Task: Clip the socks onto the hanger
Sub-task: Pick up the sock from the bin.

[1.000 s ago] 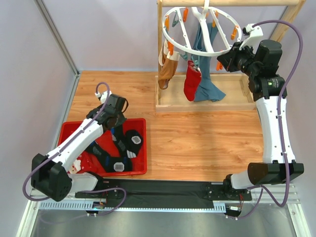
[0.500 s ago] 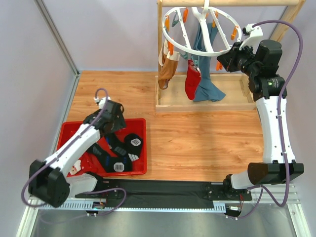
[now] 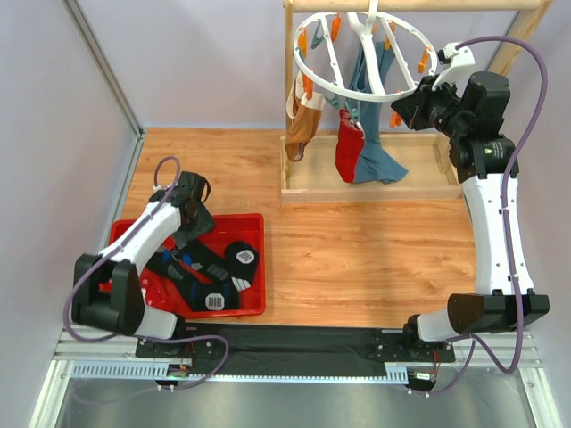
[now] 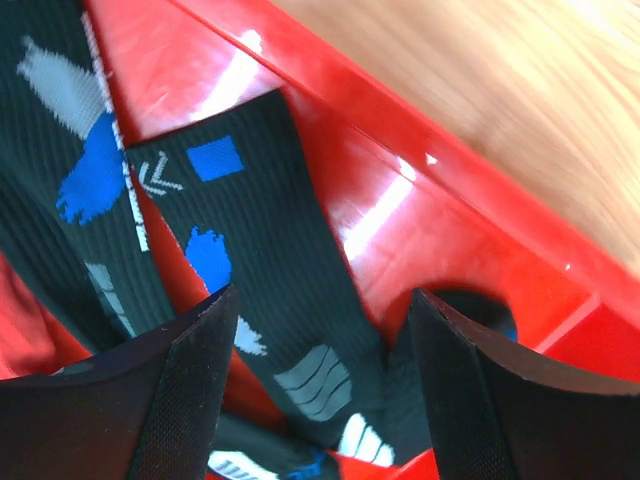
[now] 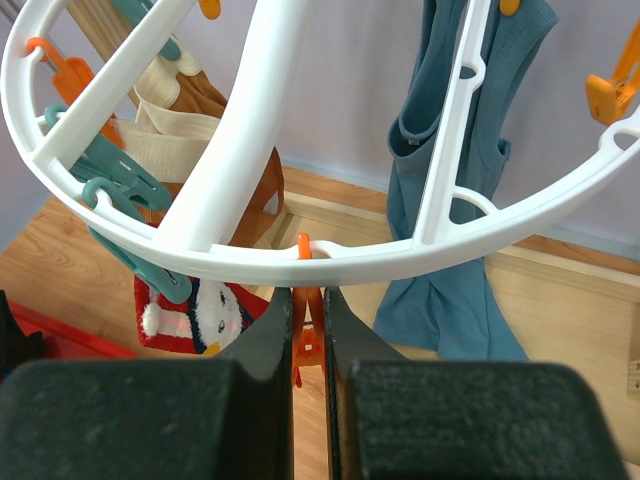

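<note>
Several black socks with white and blue patches lie in the red tray. My left gripper points down into the tray's far side. In the left wrist view it stands open, and a black sock lies below the gap, not gripped. The white ring hanger hangs from the wooden rack. On it hang a red Christmas sock, teal socks and a brown sock. My right gripper is shut on an orange clip under the hanger's rim.
The pale wooden rack's base frame sits on the table at the back. A pale, opaque wall borders the left side. Orange and teal clips hang around the ring. The tray's red wall runs close beside my left fingers.
My left gripper has opened and swung left toward the tray's far left part. The right arm and the hanger have not moved.
</note>
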Motion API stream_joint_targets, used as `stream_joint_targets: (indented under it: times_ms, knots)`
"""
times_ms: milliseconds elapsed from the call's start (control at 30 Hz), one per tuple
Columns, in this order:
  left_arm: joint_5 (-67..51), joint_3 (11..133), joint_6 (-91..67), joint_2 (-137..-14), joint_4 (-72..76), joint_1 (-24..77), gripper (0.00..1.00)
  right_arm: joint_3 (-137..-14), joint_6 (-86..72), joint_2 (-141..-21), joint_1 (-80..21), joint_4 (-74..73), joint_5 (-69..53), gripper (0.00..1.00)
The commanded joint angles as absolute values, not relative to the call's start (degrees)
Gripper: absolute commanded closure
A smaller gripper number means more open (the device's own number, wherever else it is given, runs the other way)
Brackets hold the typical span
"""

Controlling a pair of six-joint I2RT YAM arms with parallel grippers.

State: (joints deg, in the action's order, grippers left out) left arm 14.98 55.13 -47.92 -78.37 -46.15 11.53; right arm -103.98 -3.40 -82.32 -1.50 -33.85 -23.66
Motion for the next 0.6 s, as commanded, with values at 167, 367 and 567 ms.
stream_joint_targets:
  times_ms: [167,367,567]
  knots:
    - [16.45,52.13,-60.2,-80.77,-43.88,8.18,0.32,-105.03,-3.6,-81.04,-1.85,-34.72,-24.35,1.0]
    - [13.27,50.36,-59.59,-86.21,-38.41,6.77,0.31,-104.94,-3.69,-80.86,-1.85,-34.37,-24.87,1.0]
    - [15.29,50.89,-59.76,-89.56,-36.56,6.68,0.28,-104.41,-3.87,-81.21,-1.85,-34.01,-25.05,1.0]
